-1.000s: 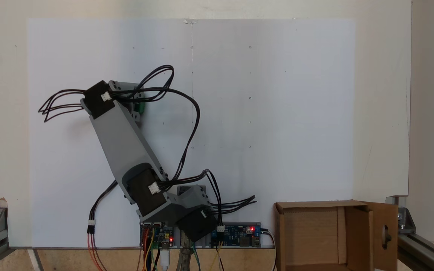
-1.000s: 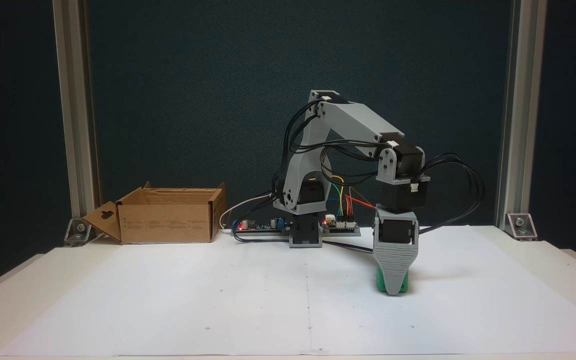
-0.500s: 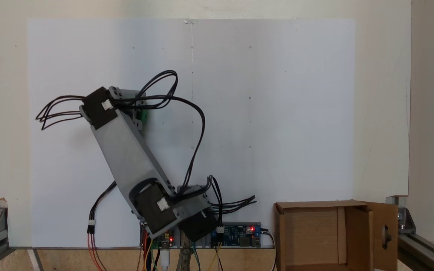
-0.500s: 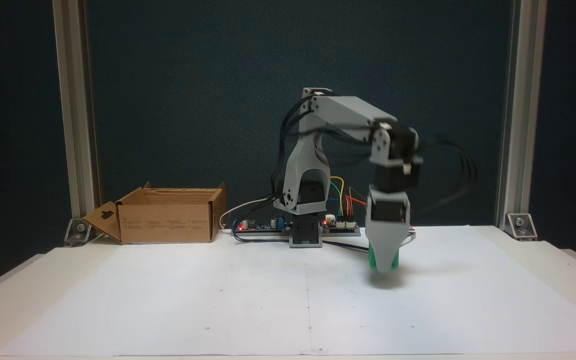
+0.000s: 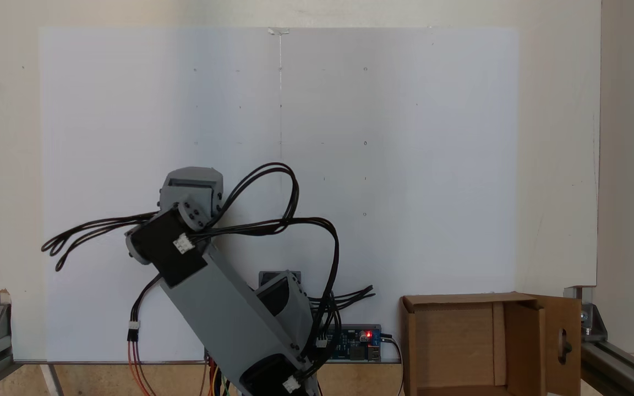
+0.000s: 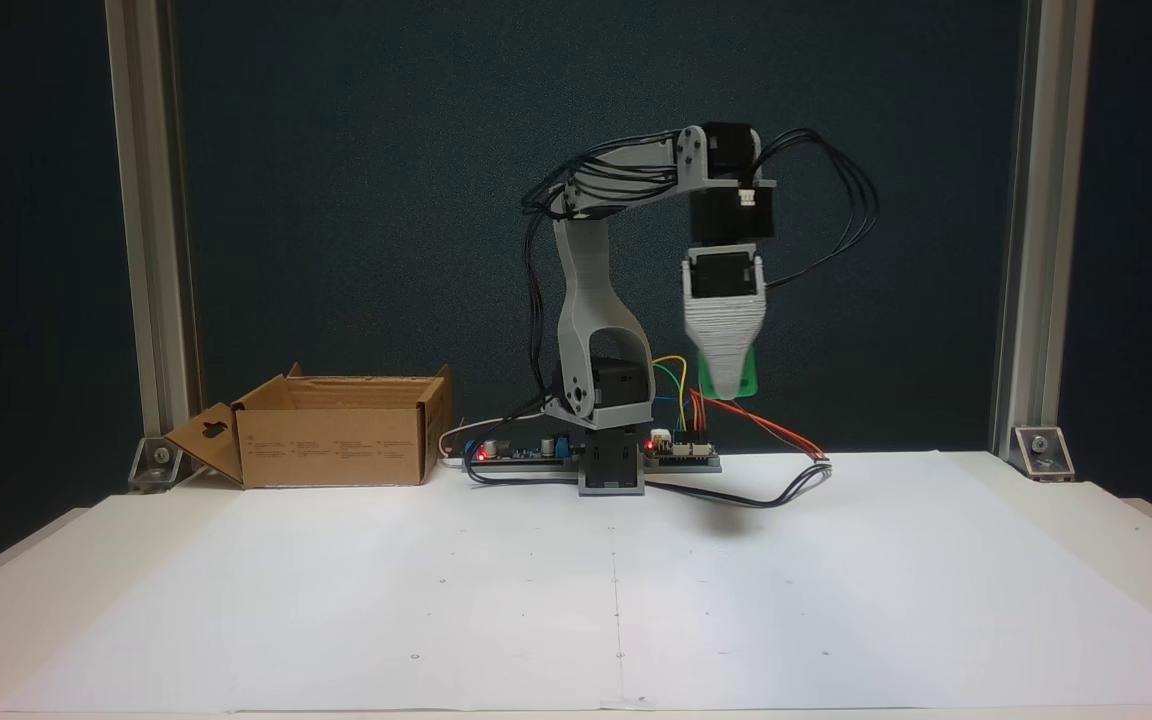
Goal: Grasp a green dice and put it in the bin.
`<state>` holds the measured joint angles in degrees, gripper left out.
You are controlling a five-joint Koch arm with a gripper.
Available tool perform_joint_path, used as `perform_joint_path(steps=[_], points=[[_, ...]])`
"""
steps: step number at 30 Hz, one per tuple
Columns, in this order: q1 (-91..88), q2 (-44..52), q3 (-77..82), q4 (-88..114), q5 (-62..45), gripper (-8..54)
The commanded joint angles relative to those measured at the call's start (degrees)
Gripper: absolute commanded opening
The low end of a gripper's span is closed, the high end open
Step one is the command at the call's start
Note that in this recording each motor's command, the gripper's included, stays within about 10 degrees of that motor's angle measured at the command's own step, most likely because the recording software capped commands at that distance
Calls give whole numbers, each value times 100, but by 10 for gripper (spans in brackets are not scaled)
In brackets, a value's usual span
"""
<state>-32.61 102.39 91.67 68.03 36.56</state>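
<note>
One fixed view straight down, another low, frontal, facing arm (image 6: 596,300), both sharing bin (image 5: 454,341) and table (image 6: 536,600)

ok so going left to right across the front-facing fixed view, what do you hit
Left frame post → bin → arm's base → gripper holding the green dice above the table → right frame post.
</note>
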Motion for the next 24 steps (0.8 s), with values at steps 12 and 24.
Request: perform_joint_path(steps=[12, 24], points=[[3760, 229, -659, 510, -2837, 122], [7884, 158, -1345, 422, -4904, 122]])
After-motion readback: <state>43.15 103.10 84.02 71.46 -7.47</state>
